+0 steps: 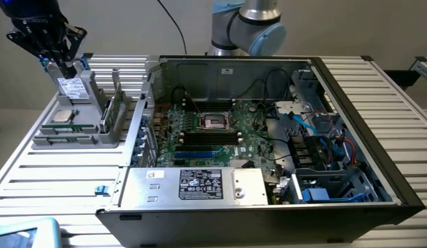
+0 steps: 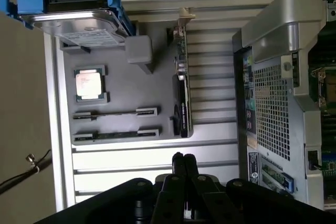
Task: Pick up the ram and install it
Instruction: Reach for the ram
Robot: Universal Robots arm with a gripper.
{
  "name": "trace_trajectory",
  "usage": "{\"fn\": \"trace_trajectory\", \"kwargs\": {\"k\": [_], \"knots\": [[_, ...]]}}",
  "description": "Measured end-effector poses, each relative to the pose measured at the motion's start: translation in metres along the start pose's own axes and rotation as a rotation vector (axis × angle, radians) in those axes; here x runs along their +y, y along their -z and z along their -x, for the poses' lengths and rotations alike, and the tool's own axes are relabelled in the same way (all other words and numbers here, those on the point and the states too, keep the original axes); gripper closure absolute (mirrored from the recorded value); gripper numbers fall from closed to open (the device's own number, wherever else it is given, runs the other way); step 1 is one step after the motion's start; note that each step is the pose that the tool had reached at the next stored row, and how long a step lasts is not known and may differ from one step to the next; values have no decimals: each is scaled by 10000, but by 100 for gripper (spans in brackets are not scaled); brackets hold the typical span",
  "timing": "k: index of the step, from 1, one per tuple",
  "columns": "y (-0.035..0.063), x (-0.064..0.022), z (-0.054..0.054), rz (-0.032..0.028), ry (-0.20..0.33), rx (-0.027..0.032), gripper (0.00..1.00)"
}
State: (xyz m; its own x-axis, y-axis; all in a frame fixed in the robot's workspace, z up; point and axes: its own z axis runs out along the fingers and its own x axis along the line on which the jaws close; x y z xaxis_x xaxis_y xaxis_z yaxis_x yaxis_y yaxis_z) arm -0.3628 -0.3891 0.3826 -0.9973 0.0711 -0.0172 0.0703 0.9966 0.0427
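Two ram sticks stand on edge in the slots of a grey parts tray (image 2: 126, 85): one ram stick (image 2: 113, 113) lies beside the other ram stick (image 2: 113, 134). In the exterior view the ram (image 1: 62, 129) sits near the tray's front. My gripper (image 2: 184, 160) hangs high above the tray, shut with nothing between its fingers and touching nothing. It appears at the exterior view's upper left as the black gripper (image 1: 58, 58). The long black memory slots (image 1: 210, 137) lie on the motherboard inside the open computer case (image 1: 351, 119).
The tray also holds a square silver processor (image 2: 90, 84), a hard drive with blue rails (image 2: 79, 22) and an upright expansion card (image 2: 181, 95). The case's perforated wall (image 2: 270, 108) stands beside the tray. The power supply (image 1: 199, 185) and cables (image 1: 317, 134) crowd the case.
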Motion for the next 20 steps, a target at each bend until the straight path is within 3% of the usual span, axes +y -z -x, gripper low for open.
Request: {"fn": "trace_trajectory", "kwargs": {"k": [9,16,20], "knots": [[-103,46,-414,-23,0,-2,89],[-202,125,-739,-115,3,-7,89],[-243,186,-804,-145,3,0,89]]}}
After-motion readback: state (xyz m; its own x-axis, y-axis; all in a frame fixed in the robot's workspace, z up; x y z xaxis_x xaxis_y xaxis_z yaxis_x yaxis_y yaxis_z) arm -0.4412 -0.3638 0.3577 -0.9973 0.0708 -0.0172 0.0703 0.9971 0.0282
